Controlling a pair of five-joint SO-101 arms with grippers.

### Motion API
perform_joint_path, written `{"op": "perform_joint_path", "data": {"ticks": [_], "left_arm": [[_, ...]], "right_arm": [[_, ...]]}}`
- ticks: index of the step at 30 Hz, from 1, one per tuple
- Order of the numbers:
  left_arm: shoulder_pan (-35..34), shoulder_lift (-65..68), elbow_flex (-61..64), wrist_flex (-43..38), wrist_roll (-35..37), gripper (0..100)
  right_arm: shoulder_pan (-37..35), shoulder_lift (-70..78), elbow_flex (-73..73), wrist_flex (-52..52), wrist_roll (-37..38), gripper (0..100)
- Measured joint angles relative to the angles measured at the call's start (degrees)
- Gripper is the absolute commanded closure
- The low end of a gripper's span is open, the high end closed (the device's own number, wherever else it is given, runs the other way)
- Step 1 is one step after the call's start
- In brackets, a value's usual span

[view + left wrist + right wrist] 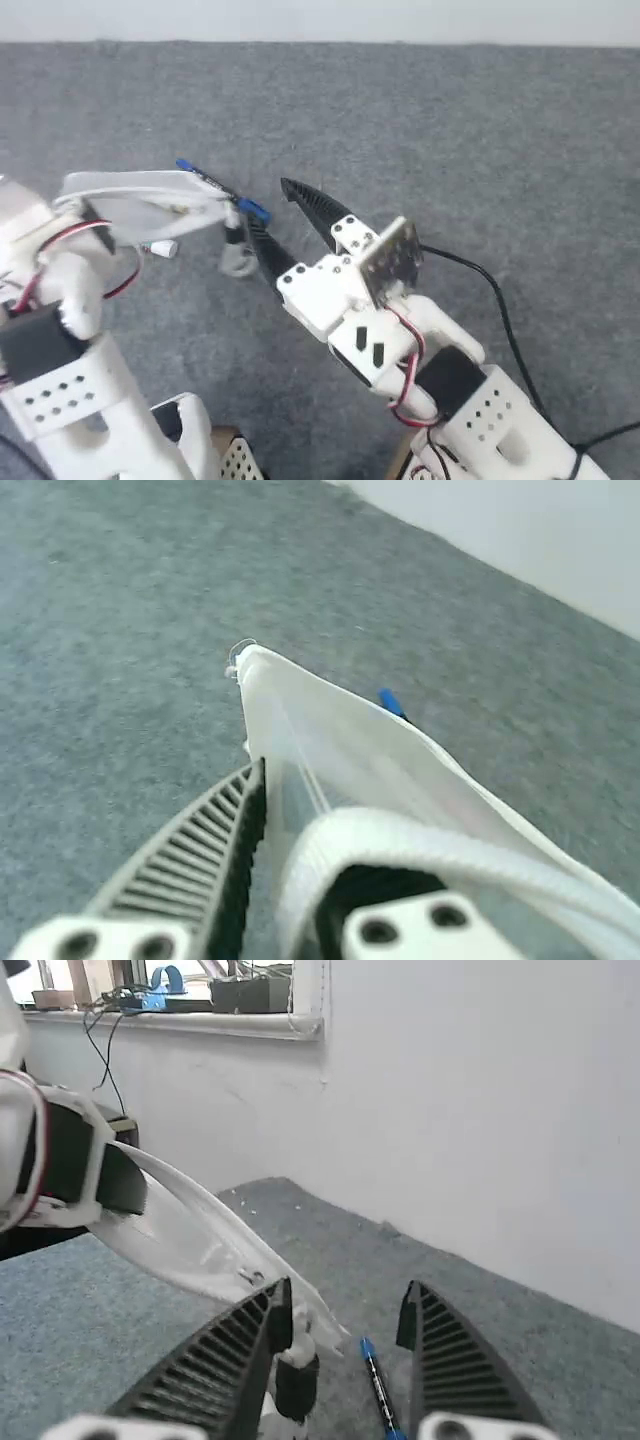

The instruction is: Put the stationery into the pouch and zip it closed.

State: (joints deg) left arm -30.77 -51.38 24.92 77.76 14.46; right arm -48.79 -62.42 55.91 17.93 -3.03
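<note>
Two arms: side by side at the near edge of the grey mat (450,120).
Left gripper (270,810): clenched on the white pouch (140,195), with the pouch's edge folded around one of the black fingers.
Right gripper (268,205): fingers spread apart, grasping nothing. The tips were just beside the pouch's free end, near the middle of the mat.
Pouch: held up off the mat over its left part, about midway between the far and near edges. The long side ran toward the mat's middle. Could not tell whether its opening was shut.
Blue pen (375,1385): seen between the right gripper's spread fingers in the right wrist view. In the high view it ran slanted by the pouch's free end, with both blue ends and the black middle showing. It looked to lie on the mat; could not tell if it touched the pouch.
Dangling piece (295,1385): small black-and-white cylinder that hung under the pouch's free end, just beside one right finger. Could not tell what it was.
Cable (500,300): black, ran over the mat's right part beside the right arm.
Wall (320,20): white, beyond the mat's far edge.
</note>
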Motion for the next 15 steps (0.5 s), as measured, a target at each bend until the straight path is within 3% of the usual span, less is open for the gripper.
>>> {"op": "perform_joint_path", "data": {"ticks": [15], "left_arm": [[-13.45,0.0,0.0,0.0,0.35,99]], "right_arm": [[1.67,39.21,-16.0,1.32,0.0,82.9]]}}
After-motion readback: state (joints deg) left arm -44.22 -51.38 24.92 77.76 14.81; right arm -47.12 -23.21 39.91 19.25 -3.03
